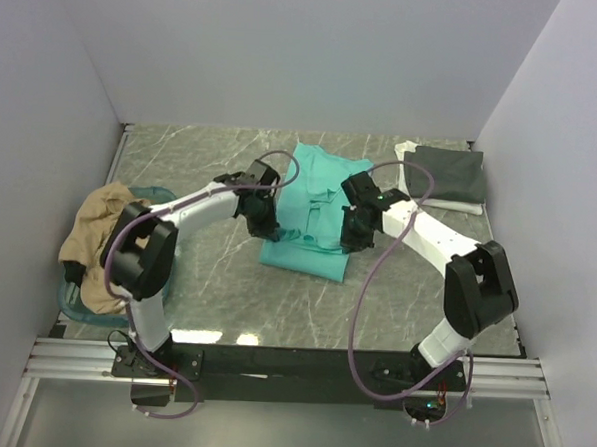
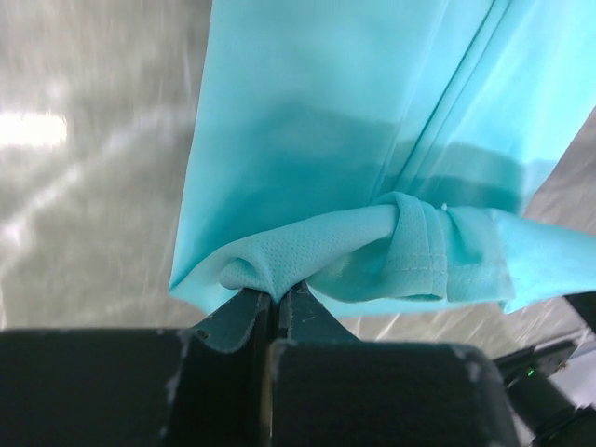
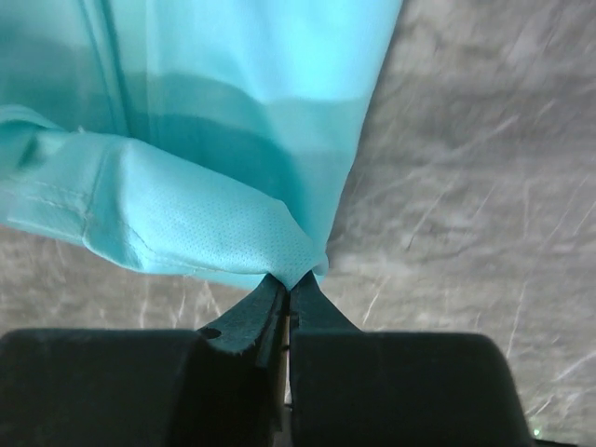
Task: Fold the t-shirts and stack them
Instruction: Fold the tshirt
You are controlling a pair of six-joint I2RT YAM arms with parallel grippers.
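the teal shirt (image 1: 315,199) lies partly folded on the table (image 1: 224,300). the left gripper (image 1: 266,225) is clamped tight on its near left edge, and the right gripper (image 1: 350,236) is pinched closed on its near right corner. left of the teal shirt, a tan shirt (image 1: 97,238) drapes over a basket (image 1: 74,297). far right of it, a grey shirt (image 1: 451,171) lies on a white shirt (image 1: 450,203).

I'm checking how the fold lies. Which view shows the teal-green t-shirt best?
Top external: nearly the whole teal-green t-shirt shows. The left wrist view shows a bunched hem corner pinched in the left gripper and a broad part of the shirt beyond it; the right wrist view, the corner pinched in the right gripper and a broad part of the shirt beyond it.
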